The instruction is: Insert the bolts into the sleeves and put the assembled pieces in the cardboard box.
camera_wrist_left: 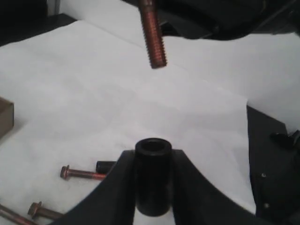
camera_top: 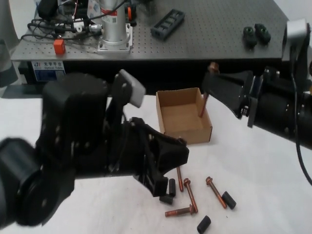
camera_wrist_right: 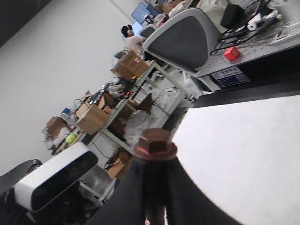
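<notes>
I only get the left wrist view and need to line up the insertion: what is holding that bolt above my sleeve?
Observer: The right gripper holds the bolt, hex head up, threaded end down.
Operator: Where is it relative to the box?
Observer: In the high view its tip shows against the inside of the open cardboard box. The left gripper with the sleeve sits nearer the camera, with a clear gap between them.
Operator: How many bolts lie loose?
Observer: I count four loose bolts on the white cloth.
</notes>
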